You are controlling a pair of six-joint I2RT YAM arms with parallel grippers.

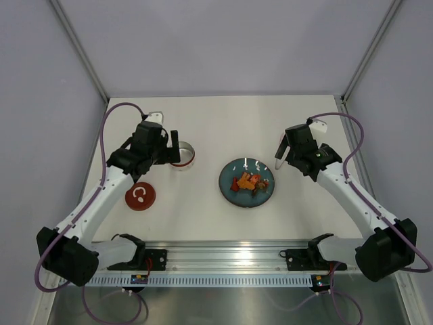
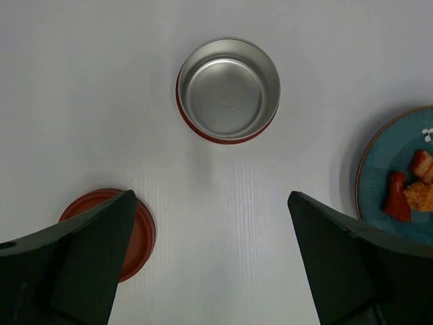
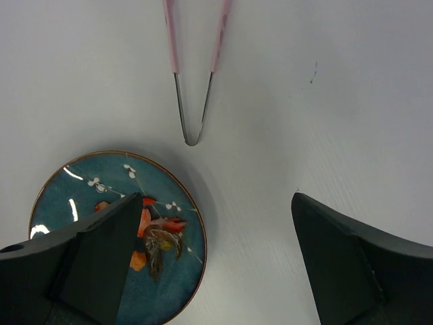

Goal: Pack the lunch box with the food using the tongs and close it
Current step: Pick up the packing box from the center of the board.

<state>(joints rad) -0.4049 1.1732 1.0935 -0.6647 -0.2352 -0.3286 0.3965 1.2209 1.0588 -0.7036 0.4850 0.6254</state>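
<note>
Both claws stand released and hold nothing: the left gripper (image 2: 211, 196) hangs with its jaws spread wide over bare table near the lunch box (image 2: 230, 88), and the right gripper (image 3: 216, 196) is spread just as wide beside the tongs (image 3: 171, 40). That lunch box is a small round steel tin with a red outer band, empty and shiny inside, sitting left of centre. Its red lid (image 1: 141, 196), marked with a white curl, lies flat on the table nearer the arm bases, apart from the tin. Orange and red scraps of food (image 1: 247, 181) are heaped in the middle of the teal plate, which sits right of centre. Lying flat just beyond the plate's rim, the tongs are slim, pink-sleeved along the arms, with a bare metal bend pointing at the plate. Open white table (image 1: 223, 122) separates tin and plate. Pale grey walls enclose three sides, and a metal rail (image 1: 230, 261) runs along the near edge.
</note>
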